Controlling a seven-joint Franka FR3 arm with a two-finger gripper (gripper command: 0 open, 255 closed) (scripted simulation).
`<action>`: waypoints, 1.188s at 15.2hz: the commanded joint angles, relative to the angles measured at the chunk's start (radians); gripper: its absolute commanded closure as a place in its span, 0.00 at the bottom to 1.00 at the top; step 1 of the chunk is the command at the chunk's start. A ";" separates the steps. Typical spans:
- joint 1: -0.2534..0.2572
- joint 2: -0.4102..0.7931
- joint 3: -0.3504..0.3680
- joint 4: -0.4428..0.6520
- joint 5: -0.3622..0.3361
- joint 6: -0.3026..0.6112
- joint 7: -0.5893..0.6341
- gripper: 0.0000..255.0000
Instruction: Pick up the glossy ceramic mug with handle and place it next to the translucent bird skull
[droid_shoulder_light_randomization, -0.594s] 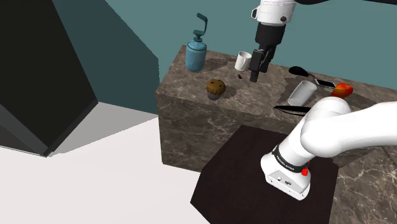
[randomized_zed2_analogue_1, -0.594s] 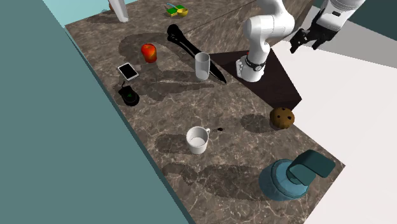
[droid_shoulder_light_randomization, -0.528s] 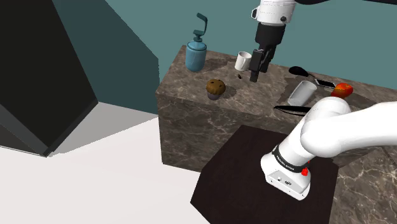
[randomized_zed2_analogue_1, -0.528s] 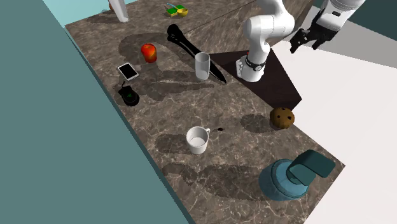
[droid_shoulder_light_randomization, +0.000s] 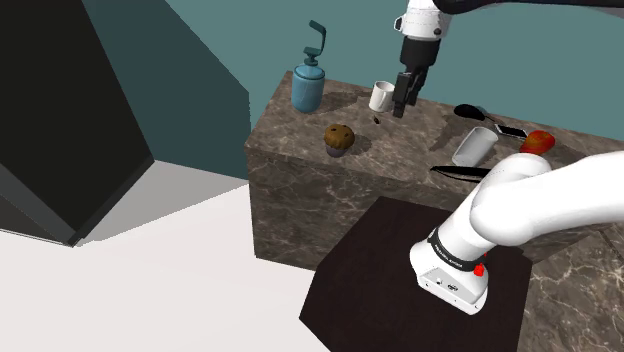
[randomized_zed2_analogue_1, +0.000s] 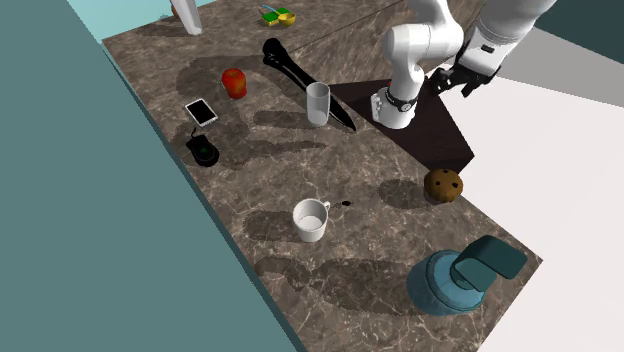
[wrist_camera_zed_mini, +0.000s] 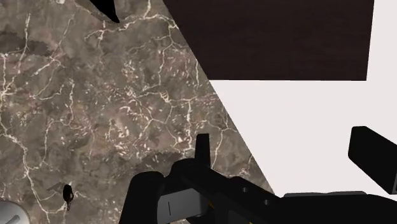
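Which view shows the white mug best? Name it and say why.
The second exterior view: the white mug stands whole and unobstructed, its open mouth visible. The shoulder view shows it far back, the gripper alongside. The wrist view catches a sliver of its rim.

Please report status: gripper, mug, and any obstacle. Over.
Gripper open, empty, raised above the counter. White mug upright on counter, untouched, small dark skull close beside it. Muffin nearest, off to the side.

White arm (droid_shoulder_light_randomization: 540, 195) reaches high and forward; black gripper (droid_shoulder_light_randomization: 401, 104) points downward, fingers (wrist_camera_zed_mini: 202, 151) spread apart, clasping nothing.
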 joint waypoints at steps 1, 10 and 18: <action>-0.013 0.048 -0.039 0.017 -0.029 0.034 -0.050 0.00; -0.056 0.302 -0.200 0.149 -0.097 0.173 -0.263 0.00; -0.085 0.582 -0.316 0.350 -0.057 0.260 -0.466 0.00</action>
